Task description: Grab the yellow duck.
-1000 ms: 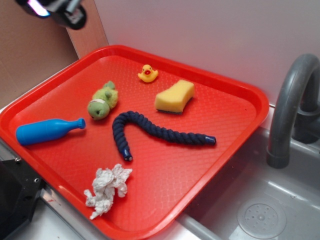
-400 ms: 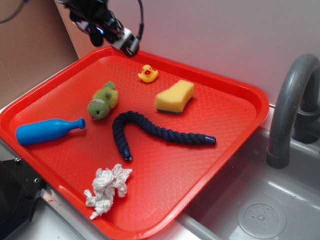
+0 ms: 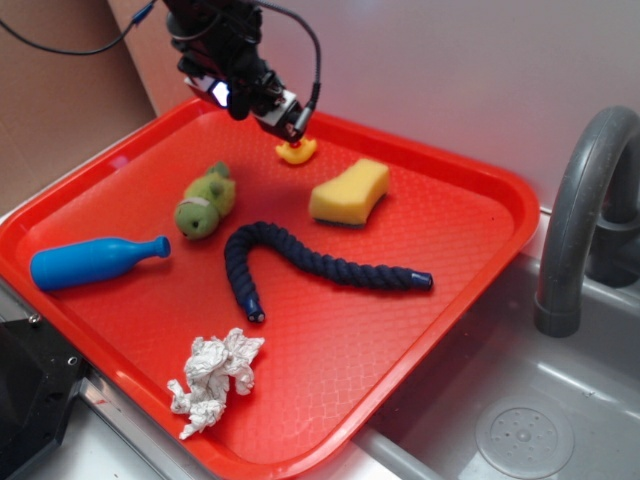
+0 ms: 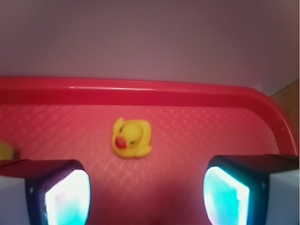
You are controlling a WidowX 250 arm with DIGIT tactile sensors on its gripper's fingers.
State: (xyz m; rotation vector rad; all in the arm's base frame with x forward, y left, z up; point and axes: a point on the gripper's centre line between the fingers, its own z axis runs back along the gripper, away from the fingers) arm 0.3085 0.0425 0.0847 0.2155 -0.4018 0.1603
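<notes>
Hidden: in the exterior view the claw [image 3: 292, 122] covers the upper part of the yellow duck [image 3: 297, 152]; only the duck's lower body shows below the claw's tip.
Cut off: the wrist view shows only the inner ends of the two fingers [image 4: 58, 190], at the bottom corners; a yellow scrap at that view's left edge is too cropped to name.
Hard to make out: the wrist view is soft and tinted; the duck's [image 4: 131, 137] red beak is plain, finer detail is not.
Claw: fingers spread wide apart, nothing between them, held above the tray floor.
Duck: ahead of the claw and between the lines of its fingers, a little toward the left finger in the wrist view; not touched.
Edges: the red tray's [image 3: 420, 300] far rim [image 4: 140, 91] runs just beyond the duck, with the pale wall behind it.
Open room: bare tray floor all around the duck.
Neighbours: yellow sponge [image 3: 349, 192] near the claw on one side; green plush toy [image 3: 207, 201] on the other; dark rope [image 3: 310, 262], blue bottle [image 3: 90, 262] and crumpled paper [image 3: 213, 372] well apart.
</notes>
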